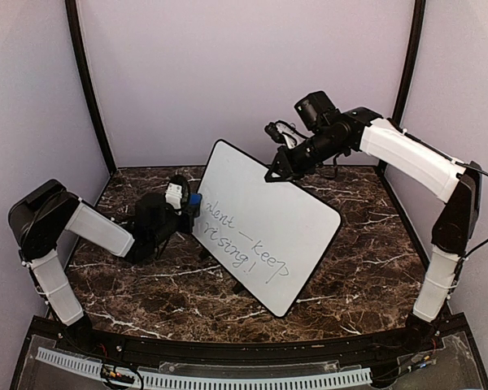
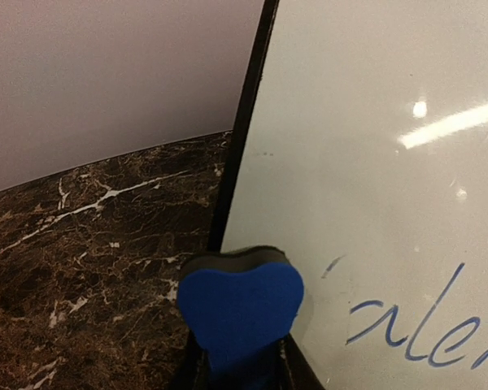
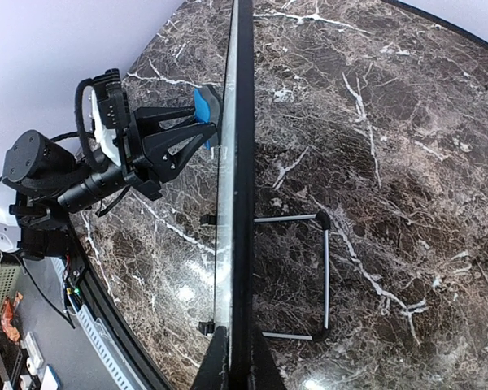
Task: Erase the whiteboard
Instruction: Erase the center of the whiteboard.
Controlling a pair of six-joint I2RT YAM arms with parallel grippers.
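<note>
Only the right wrist sees a wire stand (image 3: 325,276) — behind the whiteboard (image 3: 242,162).

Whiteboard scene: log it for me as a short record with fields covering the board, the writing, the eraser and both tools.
whiteboard: standing tilted on the marble table, wire stand behind it
writing: blue handwriting, ends "keep rising!", partly wiped
eraser: blue, against the board's face by its left edge, beside the first letters
left tool: shut on the eraser
right tool: shut on the board's upper edge
</note>
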